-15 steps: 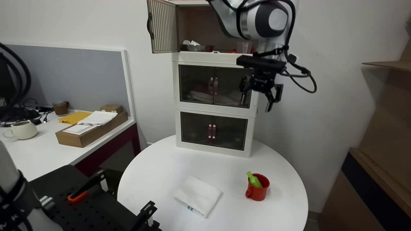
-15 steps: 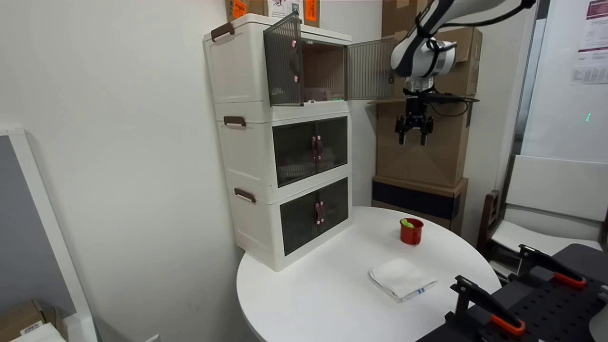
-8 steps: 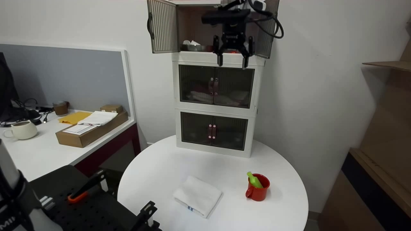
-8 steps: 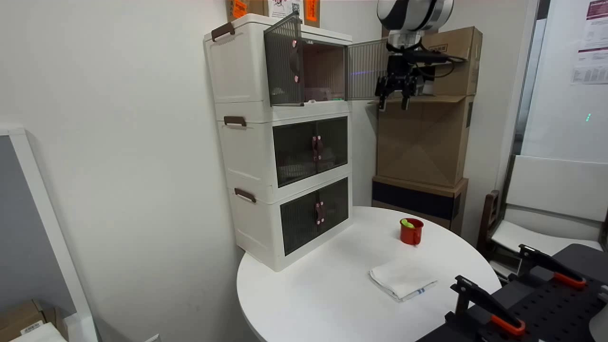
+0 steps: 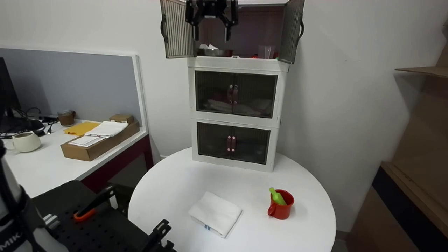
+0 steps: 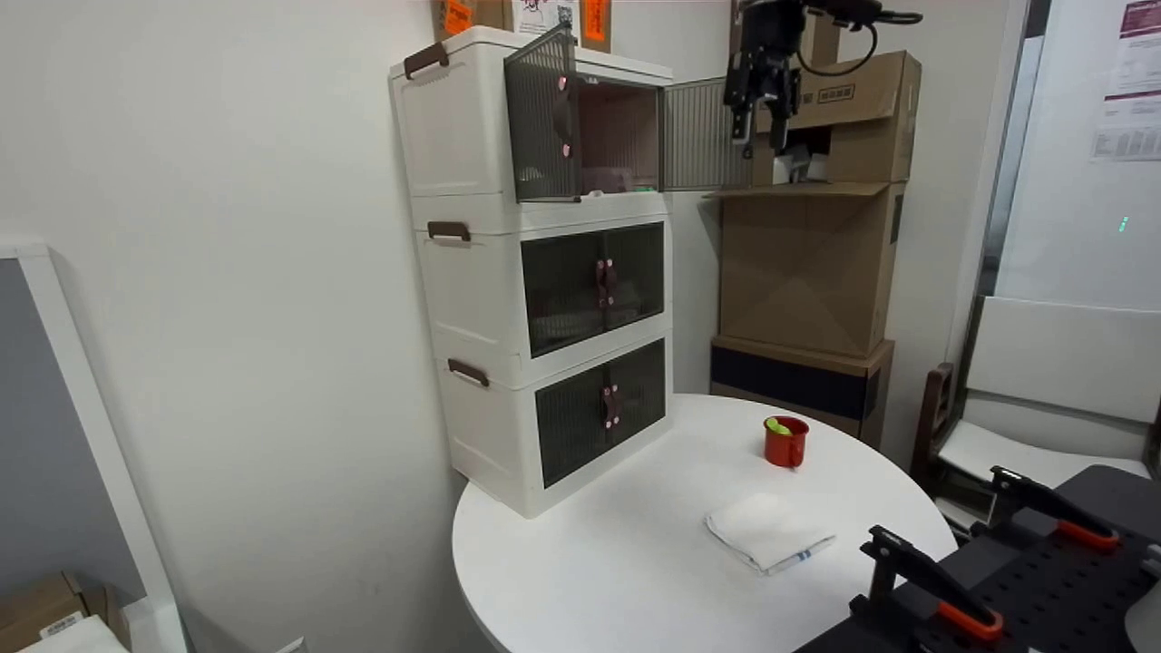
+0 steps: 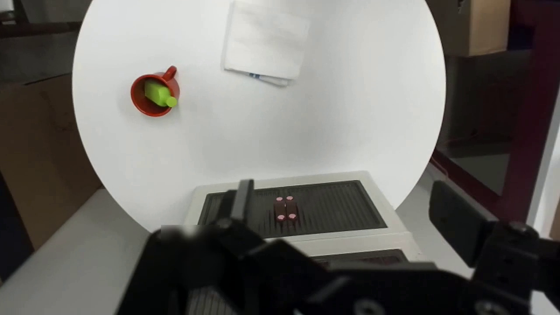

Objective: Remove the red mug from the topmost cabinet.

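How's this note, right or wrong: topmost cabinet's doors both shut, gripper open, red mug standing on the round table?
Wrong on the doors: the topmost cabinet has both doors open, not shut, as both exterior views show. The gripper is open, and the red mug stands on the round table.

"MIK" lettering (image 5: 11, 240) on the arm (image 5: 33, 218)

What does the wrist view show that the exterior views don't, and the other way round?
Wrist view only: the broad end of the lime-green bottle-shaped thing, down inside the small round red mug.
Exterior views only: the inside of the white-framed topmost cabinet and, in an exterior view, the shallow silver-coloured bowl in it.
Shared by all: the round white table, folded white cloth with blue stripes, red mug and open black hand.
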